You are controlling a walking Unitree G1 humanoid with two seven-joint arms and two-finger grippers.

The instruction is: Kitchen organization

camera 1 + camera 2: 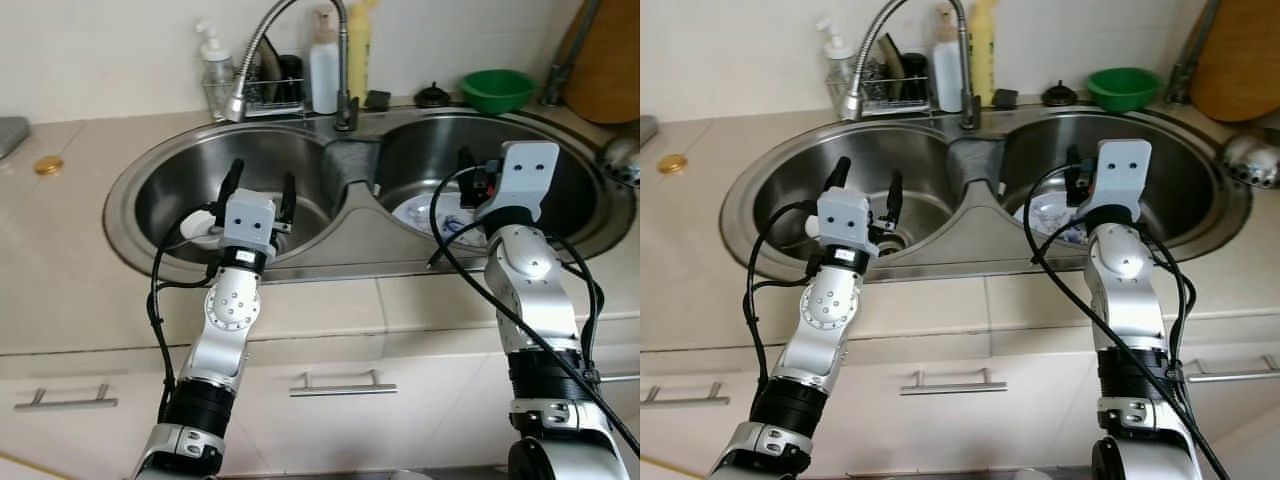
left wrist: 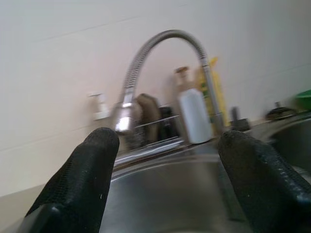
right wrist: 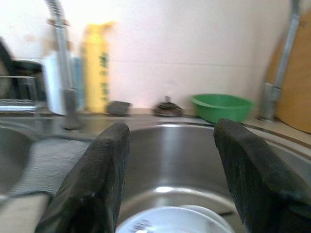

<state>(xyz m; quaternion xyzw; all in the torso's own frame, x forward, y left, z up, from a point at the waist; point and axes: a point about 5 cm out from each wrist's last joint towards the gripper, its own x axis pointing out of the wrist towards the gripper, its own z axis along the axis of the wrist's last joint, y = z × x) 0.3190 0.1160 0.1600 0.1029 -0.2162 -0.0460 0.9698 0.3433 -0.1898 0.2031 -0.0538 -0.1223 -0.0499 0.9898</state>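
Observation:
A double steel sink (image 1: 345, 255) lies before me. My left gripper (image 1: 262, 190) hangs open over the left basin, nothing between its fingers; in the left wrist view the fingers (image 2: 87, 174) frame the faucet head (image 2: 124, 116). A small white dish (image 1: 200, 226) lies in that basin just left of the gripper. My right gripper (image 3: 172, 127) is open and empty above the right basin. Beneath it rests a white plate (image 1: 430, 215) with blue marks, partly hidden by the wrist.
The flexible faucet (image 1: 237, 103) arches over the left basin. Behind the sink stand a soap dispenser (image 1: 215, 62), wire rack (image 1: 265, 95), white bottle (image 1: 324, 65), yellow bottle (image 1: 360, 40), black plug (image 1: 432, 96) and green bowl (image 1: 497, 88). A gold lid (image 1: 47, 165) lies on the left counter.

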